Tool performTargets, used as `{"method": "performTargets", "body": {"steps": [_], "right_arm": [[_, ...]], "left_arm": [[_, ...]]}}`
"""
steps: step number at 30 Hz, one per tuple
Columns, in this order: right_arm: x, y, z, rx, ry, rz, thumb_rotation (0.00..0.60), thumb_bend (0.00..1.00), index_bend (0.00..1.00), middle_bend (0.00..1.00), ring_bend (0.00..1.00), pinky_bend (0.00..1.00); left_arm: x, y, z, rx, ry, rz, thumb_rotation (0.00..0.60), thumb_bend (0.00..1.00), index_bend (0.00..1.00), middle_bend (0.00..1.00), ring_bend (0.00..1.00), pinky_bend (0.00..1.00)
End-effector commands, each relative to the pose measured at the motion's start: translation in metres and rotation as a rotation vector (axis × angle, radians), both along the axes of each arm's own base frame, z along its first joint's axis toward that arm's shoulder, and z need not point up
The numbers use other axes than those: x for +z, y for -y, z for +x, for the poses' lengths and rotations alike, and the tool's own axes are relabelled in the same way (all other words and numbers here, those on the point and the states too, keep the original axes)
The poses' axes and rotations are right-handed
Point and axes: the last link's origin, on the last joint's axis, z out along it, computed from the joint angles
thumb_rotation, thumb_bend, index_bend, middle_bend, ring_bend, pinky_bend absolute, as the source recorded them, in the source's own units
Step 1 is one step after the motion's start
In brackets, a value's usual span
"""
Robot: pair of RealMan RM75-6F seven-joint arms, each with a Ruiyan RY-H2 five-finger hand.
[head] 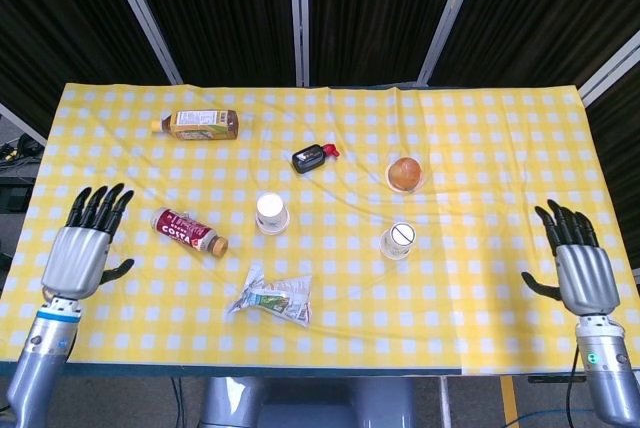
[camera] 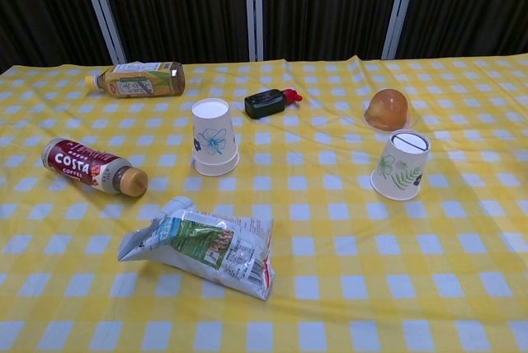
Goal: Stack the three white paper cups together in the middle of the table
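- Currently no grasp: left hand (head: 82, 248) and right hand (head: 580, 268) both spread, empty, at the counter edges.
- Two cups visible, inverted, mid-counter, apart: flower cup (camera: 214, 138), leaf cup (camera: 401, 165). Third cup not visible.
- Next, likely: reach for one cup, stack it on the other.

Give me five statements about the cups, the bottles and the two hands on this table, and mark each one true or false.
1. The left hand holds a paper cup. False: it is empty, fingers spread, at the table's left edge.
2. The blue-flower cup stands upside down. True.
3. The leaf-print cup is stacked on the blue-flower cup. False: they stand apart.
4. The Costa coffee bottle lies on its side. True.
5. The right hand touches the leaf-print cup. False: it is by the table's right edge, holding nothing.
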Motion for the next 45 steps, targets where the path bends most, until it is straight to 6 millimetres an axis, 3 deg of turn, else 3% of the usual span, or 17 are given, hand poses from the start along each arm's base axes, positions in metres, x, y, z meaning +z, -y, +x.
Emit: {"method": "performTargets", "body": {"steps": [1, 9, 17, 26, 40, 45], "right_arm": [[-0.010, 0.018, 0.028, 0.034, -0.005, 0.046, 0.600, 0.08, 0.09, 0.00, 0.00, 0.00], [-0.061, 0.044, 0.096, 0.086, -0.022, 0.248, 0.600, 0.03, 0.13, 0.00, 0.00, 0.00], [-0.099, 0.058, 0.119, 0.073, -0.074, 0.355, 0.600, 0.04, 0.20, 0.00, 0.00, 0.00], [-0.120, 0.077, 0.128, 0.035, -0.078, 0.393, 0.600, 0.06, 0.23, 0.00, 0.00, 0.00], [-0.138, 0.097, 0.116, -0.010, -0.099, 0.394, 0.600, 0.16, 0.31, 0.00, 0.00, 0.07], [-0.139, 0.099, 0.118, -0.004, -0.092, 0.377, 0.600, 0.23, 0.42, 0.05, 0.00, 0.12]], "left_arm": [[0.008, 0.014, -0.013, 0.014, -0.019, 0.024, 0.600, 0.08, 0.00, 0.00, 0.00, 0.00], [0.023, 0.020, -0.025, 0.029, 0.036, 0.030, 0.600, 0.07, 0.00, 0.00, 0.00, 0.00], [0.026, 0.020, -0.026, 0.027, 0.060, 0.016, 0.600, 0.07, 0.00, 0.00, 0.00, 0.00], [0.024, 0.021, -0.026, 0.036, 0.059, -0.006, 0.600, 0.07, 0.00, 0.00, 0.00, 0.00], [0.025, 0.020, -0.026, 0.037, 0.075, -0.013, 0.600, 0.07, 0.00, 0.00, 0.00, 0.00], [0.025, 0.020, -0.025, 0.034, 0.081, -0.019, 0.600, 0.07, 0.00, 0.00, 0.00, 0.00]]}}
